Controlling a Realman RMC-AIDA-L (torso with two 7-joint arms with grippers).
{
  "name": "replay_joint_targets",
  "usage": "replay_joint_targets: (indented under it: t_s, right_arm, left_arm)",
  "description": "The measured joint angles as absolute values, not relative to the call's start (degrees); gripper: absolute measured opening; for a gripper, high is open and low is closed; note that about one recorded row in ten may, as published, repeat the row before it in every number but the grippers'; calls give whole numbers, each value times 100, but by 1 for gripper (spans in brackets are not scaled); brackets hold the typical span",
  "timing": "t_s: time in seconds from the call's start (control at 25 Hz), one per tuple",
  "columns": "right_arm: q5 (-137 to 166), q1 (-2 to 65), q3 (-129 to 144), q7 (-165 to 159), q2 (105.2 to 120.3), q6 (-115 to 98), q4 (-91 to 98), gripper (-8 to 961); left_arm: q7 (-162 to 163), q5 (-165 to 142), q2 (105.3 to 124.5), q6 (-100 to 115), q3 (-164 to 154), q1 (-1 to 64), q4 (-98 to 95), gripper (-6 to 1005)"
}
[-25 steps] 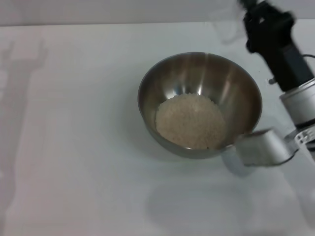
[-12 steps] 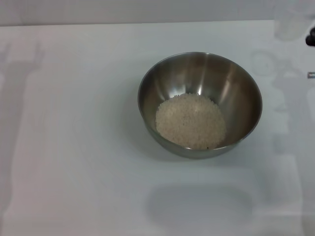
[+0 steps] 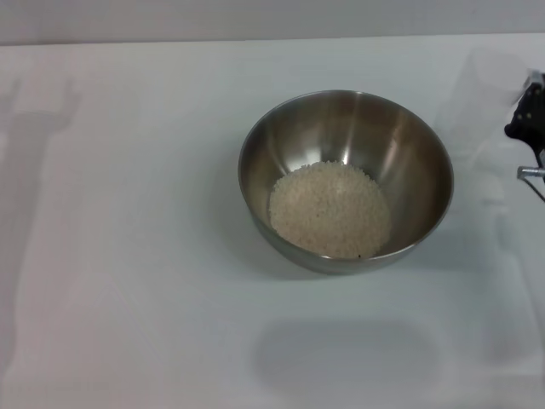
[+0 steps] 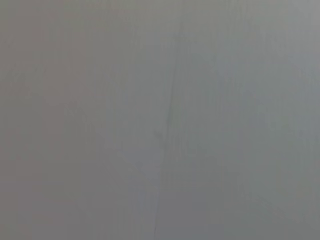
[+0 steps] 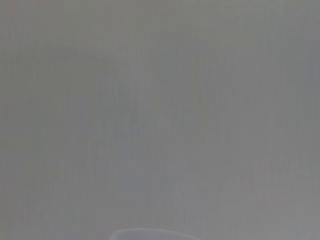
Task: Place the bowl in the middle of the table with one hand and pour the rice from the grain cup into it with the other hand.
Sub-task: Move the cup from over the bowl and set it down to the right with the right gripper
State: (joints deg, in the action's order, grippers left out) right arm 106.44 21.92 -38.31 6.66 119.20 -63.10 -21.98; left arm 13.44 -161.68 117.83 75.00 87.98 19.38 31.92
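Observation:
The steel bowl (image 3: pixel 345 128) stands upright near the middle of the white table (image 3: pixel 128 256). A pale heap of rice (image 3: pixel 330 210) lies in its bottom. Only a black piece of my right gripper (image 3: pixel 530 119) shows at the right edge of the head view, to the right of the bowl and apart from it. A faint translucent blur (image 3: pixel 490 89) beside it may be the grain cup; I cannot tell if it is held. My left gripper is out of view. Both wrist views show a plain grey surface, the right one also a clear cup's rim at its bottom edge.
Soft shadows lie on the table at the left (image 3: pixel 38 170) and in front of the bowl (image 3: pixel 341 354). The table's far edge (image 3: pixel 255 40) meets a grey wall.
My right arm has pulled back from the bowl's right side to the right edge of the head view. The bowl and the rice have not moved.

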Motion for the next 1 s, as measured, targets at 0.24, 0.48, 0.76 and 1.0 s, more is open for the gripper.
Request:
replay_joint_targets:
  t_s: [0.24,0.48,0.76,1.0]
  right_arm:
    - [10645,2388,-3833,641,11918,-5689,-2006,53]
    - [10660,2460,-3831,628,11918,-5592,-1893,57]
    - [10665,2490,-3800,624,11922,-5559,-1836,61]
    - [10679,2557,-3782,621,11915,-5399,-1774,66]
  left_arm:
    - [1345,-16186,11786,7541,8798,1928,3245,844]
    - [1344,-16190,11789,7571,8797,1923,3269,844]
    - [1345,-16190,11796,7594,8797,1925,3270,844]
    - [1344,-16190,11795,7653,8797,1925,3270,844]
